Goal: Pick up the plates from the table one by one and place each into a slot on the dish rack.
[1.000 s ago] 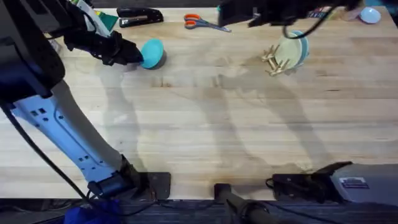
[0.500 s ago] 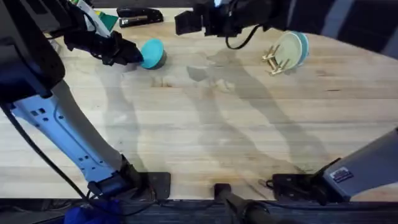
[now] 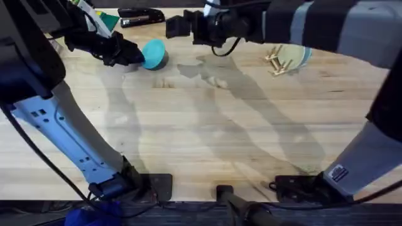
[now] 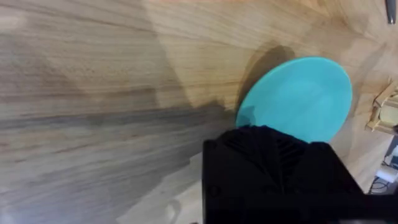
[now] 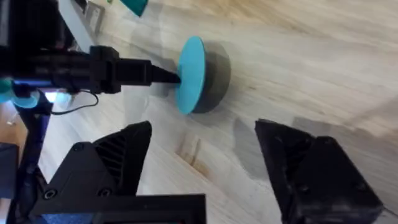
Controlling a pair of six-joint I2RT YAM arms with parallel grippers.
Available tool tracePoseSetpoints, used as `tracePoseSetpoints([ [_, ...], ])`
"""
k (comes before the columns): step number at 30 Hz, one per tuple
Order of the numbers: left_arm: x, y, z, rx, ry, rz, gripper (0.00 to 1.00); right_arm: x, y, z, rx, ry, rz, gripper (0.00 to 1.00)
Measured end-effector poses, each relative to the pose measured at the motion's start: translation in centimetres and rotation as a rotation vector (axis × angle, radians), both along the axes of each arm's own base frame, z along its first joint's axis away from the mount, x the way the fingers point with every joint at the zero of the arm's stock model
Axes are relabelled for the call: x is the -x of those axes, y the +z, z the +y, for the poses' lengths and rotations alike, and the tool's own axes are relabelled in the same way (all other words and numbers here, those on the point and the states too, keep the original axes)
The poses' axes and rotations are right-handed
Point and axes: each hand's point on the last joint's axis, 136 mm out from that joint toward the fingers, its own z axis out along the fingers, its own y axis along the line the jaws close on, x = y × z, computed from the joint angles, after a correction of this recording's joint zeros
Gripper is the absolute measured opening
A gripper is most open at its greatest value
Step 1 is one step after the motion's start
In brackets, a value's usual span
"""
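1. The left gripper (image 3: 133, 55) sat near the far left part of the table (image 3: 207, 132), clenched on the rim of the teal plate (image 3: 154, 53).
2. That teal plate stood tilted up on its edge; in the right wrist view the teal plate (image 5: 191, 74) showed edge-on, its lower rim on the wood, a dark shadow just behind it.
3. In the left wrist view the teal plate (image 4: 297, 99) poked out past the black finger (image 4: 273, 155), its shadow falling on the planks.
4. The right gripper (image 3: 174, 26) reached across the far edge of the table, just beyond the teal plate and apart from it.
5. Its fingers (image 5: 112, 162) stood spread wide, nothing between them, bare planks showing in the gap.
6. The dish rack (image 3: 276, 61) stood toward the far right of the table, partly under the right arm.
7. A pale yellow plate (image 3: 290, 55) stood on edge in the rack, with a light blue plate (image 3: 303, 55) just behind it, also on edge.
8. Which slot each one occupied could not be told.
9. A black stapler (image 3: 141, 15) lay along the far edge, behind the teal plate.
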Motion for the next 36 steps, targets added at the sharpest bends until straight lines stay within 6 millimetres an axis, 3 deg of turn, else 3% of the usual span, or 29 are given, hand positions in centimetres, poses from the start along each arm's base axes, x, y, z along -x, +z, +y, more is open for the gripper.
tracePoseSetpoints([
  [5, 0.0, 0.0, 0.0, 0.0, 0.0, 0.001, 0.04, 0.1, -1.6, 1.5, 0.023, 0.019, 0.052, 0.995],
  [6, 0.1, 0.0, 0.0, 0.0, 0.0, 0.003, 0.041, -0.4, -2.1, 3.2, 0.041, 0.04, 0.078, 0.995],
  [14, 0.0, 0.0, 0.0, -0.002, 0.0, 0.003, 0.041, -1.5, -3.1, 6.1, 0.044, 0.069, 0.081, 0.995],
  [21, 0.1, 0.0, 0.0, -0.002, 0.0, 0.004, 0.04, -2.2, -5.2, 7.1, 0.054, 0.076, 0.095, 0.995],
  [22, 0.1, 0.0, 0.0, -0.001, 0.0, 0.006, 0.04, -2.5, -6.2, 7.8, 0.058, 0.082, 0.101, 0.995],
  [29, 0.1, 0.0, 0.0, -0.001, 0.0, 0.006, 0.04, -2.6, -7.4, 8.7, 0.062, 0.092, 0.108, 0.994],
  [36, 0.1, 0.0, 0.0, -0.002, 0.0, 0.007, 0.04, -2.9, -7.2, 8.8, 0.057, 0.07, 0.106, 0.995],
])
